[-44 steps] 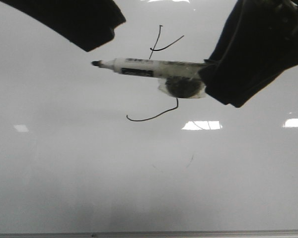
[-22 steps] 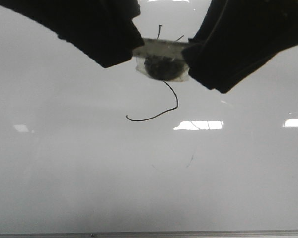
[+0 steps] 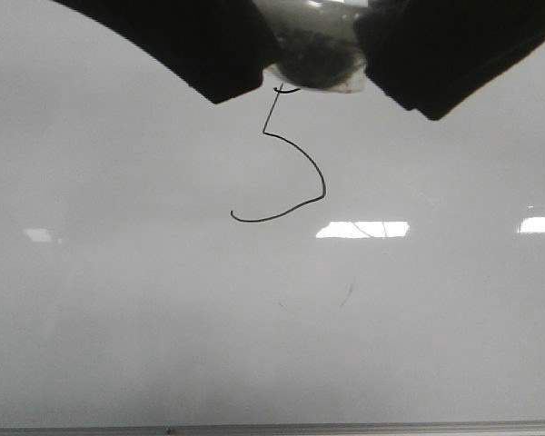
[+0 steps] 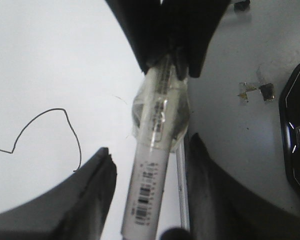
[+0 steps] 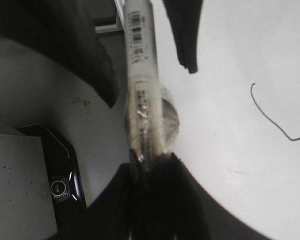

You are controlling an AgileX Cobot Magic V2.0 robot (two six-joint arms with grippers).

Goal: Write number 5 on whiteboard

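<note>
The number 5 (image 3: pixel 324 186) is a thin black line on the whiteboard (image 3: pixel 163 318); its top stroke is hidden by the grippers. It also shows in the left wrist view (image 4: pixel 79 145) and the right wrist view (image 5: pixel 262 110). My right gripper (image 5: pixel 152 165) is shut on the end of a white marker (image 5: pixel 140 65) with a taped dark wad (image 3: pixel 313 64). My left gripper (image 4: pixel 150 150) is open, its fingers on either side of the marker barrel (image 4: pixel 152 170) with gaps. Both grippers sit at the top of the front view, left (image 3: pixel 227 64) and right (image 3: pixel 418 64).
The board's metal edge (image 4: pixel 181 190) runs under the marker, with a grey table beyond it. A black device with a round dial (image 4: pixel 297 135) lies on that table, also in the right wrist view (image 5: pixel 60 175). Tape scraps (image 4: pixel 255 90) lie nearby. The board's near edge (image 3: pixel 272 427) shows.
The left gripper has come in around the marker's tip end. Both grippers and the marker have moved toward the far side, uncovering the 5's stem and belly.
</note>
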